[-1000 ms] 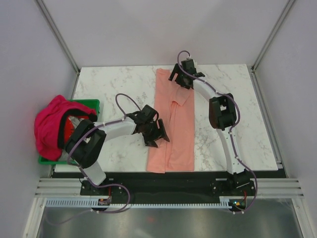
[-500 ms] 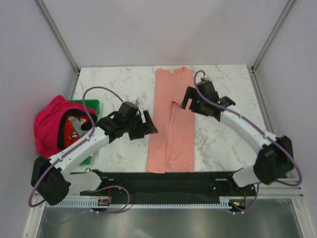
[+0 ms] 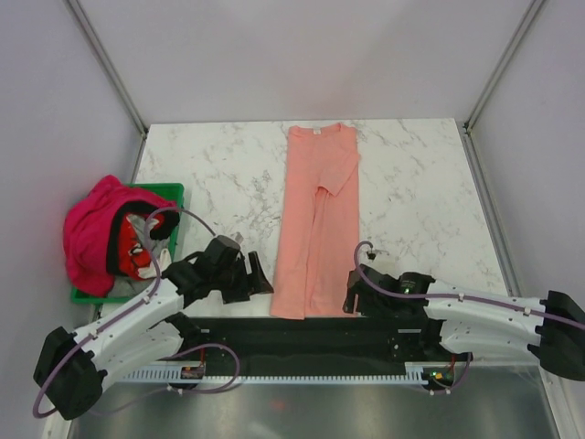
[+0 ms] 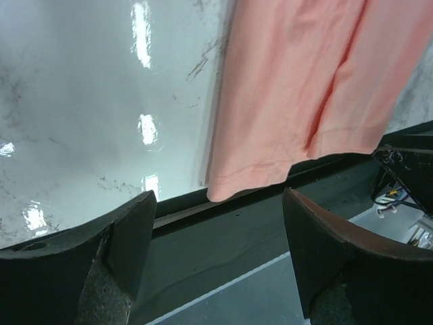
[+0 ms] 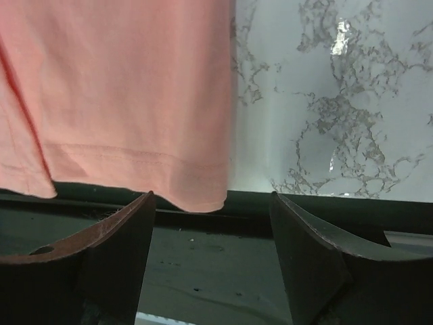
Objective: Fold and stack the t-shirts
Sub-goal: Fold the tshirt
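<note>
Salmon shirt (image 3: 318,219) lies long down the frame's middle, and the left gripper (image 3: 258,274) and right gripper (image 3: 351,298), both spread and empty by its bottom corners, should pinch those corners together, evenly.

Matt cloth t-shirt (image 3: 315,247), glossy marbled table (image 3: 210,174)

A: Left wrist view, the salmon shirt (image 4: 291,88) runs off the top edge, only its lower part shows.
B: And up top, the magenta shirt (image 3: 90,240) buries most of the green crate (image 3: 170,195); contents unreadable.
</note>
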Motion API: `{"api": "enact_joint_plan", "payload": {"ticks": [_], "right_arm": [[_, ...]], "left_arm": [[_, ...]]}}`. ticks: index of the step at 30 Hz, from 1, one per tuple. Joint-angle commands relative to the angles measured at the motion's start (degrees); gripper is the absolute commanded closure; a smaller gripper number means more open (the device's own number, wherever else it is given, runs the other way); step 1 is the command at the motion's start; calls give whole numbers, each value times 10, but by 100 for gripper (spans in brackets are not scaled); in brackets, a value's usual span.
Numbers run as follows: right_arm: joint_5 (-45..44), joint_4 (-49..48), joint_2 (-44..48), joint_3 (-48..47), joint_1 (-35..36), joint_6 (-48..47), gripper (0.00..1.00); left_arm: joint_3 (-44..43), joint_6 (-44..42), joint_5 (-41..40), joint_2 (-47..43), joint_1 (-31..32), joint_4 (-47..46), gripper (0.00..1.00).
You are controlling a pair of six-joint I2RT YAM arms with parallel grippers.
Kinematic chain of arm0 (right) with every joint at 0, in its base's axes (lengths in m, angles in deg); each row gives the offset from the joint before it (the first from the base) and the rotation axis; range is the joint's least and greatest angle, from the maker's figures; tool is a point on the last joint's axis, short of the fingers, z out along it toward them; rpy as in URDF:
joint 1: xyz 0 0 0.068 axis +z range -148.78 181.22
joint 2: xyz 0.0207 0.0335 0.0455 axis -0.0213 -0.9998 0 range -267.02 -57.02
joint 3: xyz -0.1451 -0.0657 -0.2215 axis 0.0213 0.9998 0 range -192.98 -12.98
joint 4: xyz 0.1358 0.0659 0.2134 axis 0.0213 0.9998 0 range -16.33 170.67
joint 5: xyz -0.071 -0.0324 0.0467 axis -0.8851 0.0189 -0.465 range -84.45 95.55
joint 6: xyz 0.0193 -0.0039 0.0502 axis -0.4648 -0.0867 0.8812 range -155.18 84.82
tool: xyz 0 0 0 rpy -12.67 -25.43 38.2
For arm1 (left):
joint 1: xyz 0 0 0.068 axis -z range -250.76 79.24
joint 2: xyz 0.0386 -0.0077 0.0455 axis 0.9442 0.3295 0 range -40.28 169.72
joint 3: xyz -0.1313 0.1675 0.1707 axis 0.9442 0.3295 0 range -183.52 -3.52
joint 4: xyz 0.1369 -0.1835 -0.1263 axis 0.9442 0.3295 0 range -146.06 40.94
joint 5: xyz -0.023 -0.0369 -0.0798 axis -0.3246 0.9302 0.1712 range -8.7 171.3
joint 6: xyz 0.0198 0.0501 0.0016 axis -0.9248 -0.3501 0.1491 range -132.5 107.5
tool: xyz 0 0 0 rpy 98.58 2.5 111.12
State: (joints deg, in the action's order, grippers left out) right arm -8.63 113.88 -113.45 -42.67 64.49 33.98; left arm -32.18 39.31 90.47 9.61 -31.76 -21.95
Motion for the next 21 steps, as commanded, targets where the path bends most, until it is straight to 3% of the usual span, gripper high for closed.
{"api": "enact_joint_plan", "payload": {"ticks": [1,8,11,12,18,21], "right_arm": [[-24,-43,-18,24,6,52,24],[-44,-76,-67,24,6,43,35],[-48,-79,-73,24,6,42,53],[-48,-79,-74,27,6,43,64],[-57,-80,-53,42,6,55,80],[-58,-79,-49,44,6,54,95]], "left_arm": [[38,36,17,-4,8,-33,19],[77,59,24,16,27,-74,25],[87,66,28,34,40,-98,27],[87,68,26,41,44,-103,27],[70,79,9,85,77,-121,28],[69,87,10,119,89,-136,37]]}}
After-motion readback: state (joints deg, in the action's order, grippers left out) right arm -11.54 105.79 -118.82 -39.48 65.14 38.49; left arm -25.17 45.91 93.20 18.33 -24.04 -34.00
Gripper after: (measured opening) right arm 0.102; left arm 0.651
